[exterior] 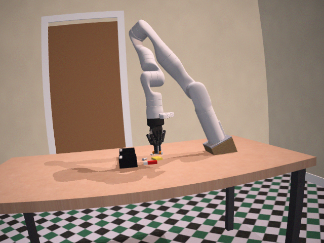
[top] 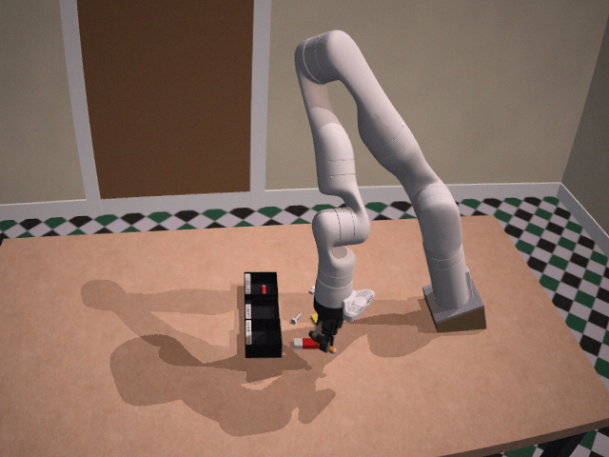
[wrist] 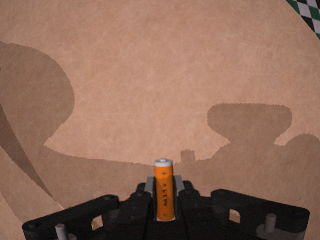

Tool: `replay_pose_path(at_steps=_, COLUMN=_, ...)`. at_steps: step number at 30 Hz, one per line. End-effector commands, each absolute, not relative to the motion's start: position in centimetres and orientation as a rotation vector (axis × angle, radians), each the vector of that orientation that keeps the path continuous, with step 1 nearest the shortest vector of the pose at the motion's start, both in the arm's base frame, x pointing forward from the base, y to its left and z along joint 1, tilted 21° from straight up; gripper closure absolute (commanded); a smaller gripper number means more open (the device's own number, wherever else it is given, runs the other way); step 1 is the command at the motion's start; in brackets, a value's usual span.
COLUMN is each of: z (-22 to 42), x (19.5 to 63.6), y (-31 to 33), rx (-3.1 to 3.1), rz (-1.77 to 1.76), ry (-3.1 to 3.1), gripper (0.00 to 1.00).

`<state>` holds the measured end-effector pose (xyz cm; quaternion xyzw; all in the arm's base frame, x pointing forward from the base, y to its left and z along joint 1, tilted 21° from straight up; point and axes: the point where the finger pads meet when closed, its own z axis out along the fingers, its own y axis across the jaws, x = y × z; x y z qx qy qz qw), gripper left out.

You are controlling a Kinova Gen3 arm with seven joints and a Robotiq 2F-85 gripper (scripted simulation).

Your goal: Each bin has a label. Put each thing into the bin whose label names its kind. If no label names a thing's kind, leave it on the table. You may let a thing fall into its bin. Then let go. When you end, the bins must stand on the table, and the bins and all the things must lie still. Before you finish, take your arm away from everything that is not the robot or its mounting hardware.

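My gripper (top: 325,343) (exterior: 157,148) (wrist: 164,187) is shut on an orange battery (top: 332,349) (exterior: 153,151) (wrist: 164,188) with a grey cap and holds it just above the table, right of the bins. A row of three black labelled bins (top: 263,349) (exterior: 128,160) stands left of the gripper. The far bin holds a small red thing (top: 264,288). A red and white cylinder (top: 304,343) (exterior: 151,162) lies on the table beside the gripper. A yellow block (top: 313,318) (exterior: 157,158) lies just behind the gripper, partly hidden by it.
A grey bolt (top: 295,317) (exterior: 144,158) lies between the bins and the gripper. Another small grey thing (top: 311,289) lies farther back by the arm. The arm's base (top: 455,309) (exterior: 219,146) stands on the table to the right.
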<state>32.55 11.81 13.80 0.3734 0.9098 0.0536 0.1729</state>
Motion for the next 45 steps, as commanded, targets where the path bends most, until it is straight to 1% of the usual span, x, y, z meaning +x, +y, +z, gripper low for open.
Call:
replay_pose_path(at_steps=1, z=14.0, x=32.6, y=11.9, rx=1.06, rz=0.156, ry=2.577, gripper=0.91)
replay_pose_path(at_steps=39, z=14.8, x=32.3, y=11.9, rx=1.059, rz=0.157, ry=2.577, gripper=0.91)
replay_pose_path(at_steps=45, z=15.3, x=33.6, y=8.6, rx=1.061, rz=0.165, ry=2.576, gripper=0.91)
